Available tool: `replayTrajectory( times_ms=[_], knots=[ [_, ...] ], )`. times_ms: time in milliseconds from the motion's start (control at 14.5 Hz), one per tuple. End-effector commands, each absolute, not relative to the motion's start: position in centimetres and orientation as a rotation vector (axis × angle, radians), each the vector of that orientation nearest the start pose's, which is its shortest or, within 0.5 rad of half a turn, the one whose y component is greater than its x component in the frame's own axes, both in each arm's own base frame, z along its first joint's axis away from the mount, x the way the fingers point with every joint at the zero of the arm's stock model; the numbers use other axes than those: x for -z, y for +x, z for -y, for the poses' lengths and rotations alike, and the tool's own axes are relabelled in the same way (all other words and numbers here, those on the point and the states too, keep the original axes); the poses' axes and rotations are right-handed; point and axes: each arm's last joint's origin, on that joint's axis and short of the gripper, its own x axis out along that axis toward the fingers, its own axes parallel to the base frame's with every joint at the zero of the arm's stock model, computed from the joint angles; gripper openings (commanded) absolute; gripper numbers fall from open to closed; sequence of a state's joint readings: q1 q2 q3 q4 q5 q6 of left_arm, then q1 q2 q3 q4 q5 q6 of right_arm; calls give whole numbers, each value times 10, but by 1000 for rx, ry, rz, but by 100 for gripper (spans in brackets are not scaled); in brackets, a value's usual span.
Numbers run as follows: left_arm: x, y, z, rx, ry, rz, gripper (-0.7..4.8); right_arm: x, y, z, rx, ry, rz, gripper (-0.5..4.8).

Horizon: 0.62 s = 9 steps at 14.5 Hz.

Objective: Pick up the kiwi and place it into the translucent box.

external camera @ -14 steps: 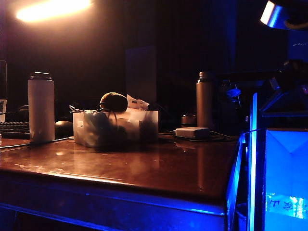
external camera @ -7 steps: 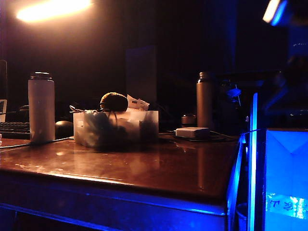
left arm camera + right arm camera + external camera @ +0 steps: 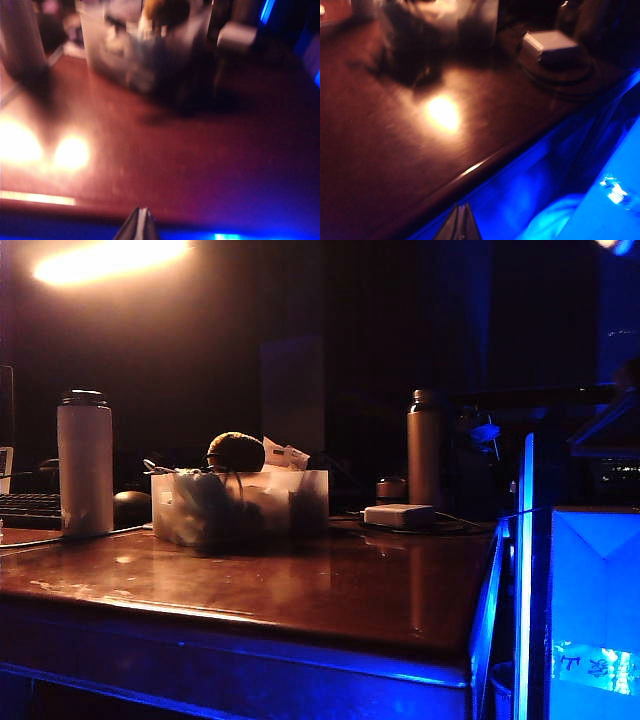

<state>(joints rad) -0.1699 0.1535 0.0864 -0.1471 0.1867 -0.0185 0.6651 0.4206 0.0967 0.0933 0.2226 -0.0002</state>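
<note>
Fuzzy oval kiwi [image 3: 236, 451] atop frosted translucent box [image 3: 240, 505], glossy wood table [image 3: 300, 585], frame centre-left.
Left gripper [image 3: 139, 225] & right gripper [image 3: 460, 221]: tips pinched together, empty, back near table's front edge.

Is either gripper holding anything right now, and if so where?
Nothing. Left gripper and right gripper are shut and empty near the table's front edge; the kiwi sits in the box.

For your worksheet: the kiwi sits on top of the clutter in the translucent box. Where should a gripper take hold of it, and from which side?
Grip the kiwi across its short middle, coming from above: nearly all of it clears the translucent box, whose walls leave its sides free.
</note>
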Motion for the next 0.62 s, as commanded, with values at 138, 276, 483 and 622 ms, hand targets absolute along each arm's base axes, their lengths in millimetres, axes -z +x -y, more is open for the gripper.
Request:
replayTrajectory(
  times_ms=[138, 276, 483, 622],
  knots=[
    [-174, 95, 22, 353, -18, -140, -3, -151, 98, -52, -320, -62, -161, -1],
    [-164, 94, 21, 352, -18, -130, -3, -149, 97, -41, -233, -61, -182, -1],
    [-151, 94, 21, 353, -17, -151, -3, -151, 94, -36, -207, -47, -149, -1],
    [-150, 94, 21, 349, -16, -158, -3, -154, 93, -35, -202, -37, -120, -1]
  ],
)
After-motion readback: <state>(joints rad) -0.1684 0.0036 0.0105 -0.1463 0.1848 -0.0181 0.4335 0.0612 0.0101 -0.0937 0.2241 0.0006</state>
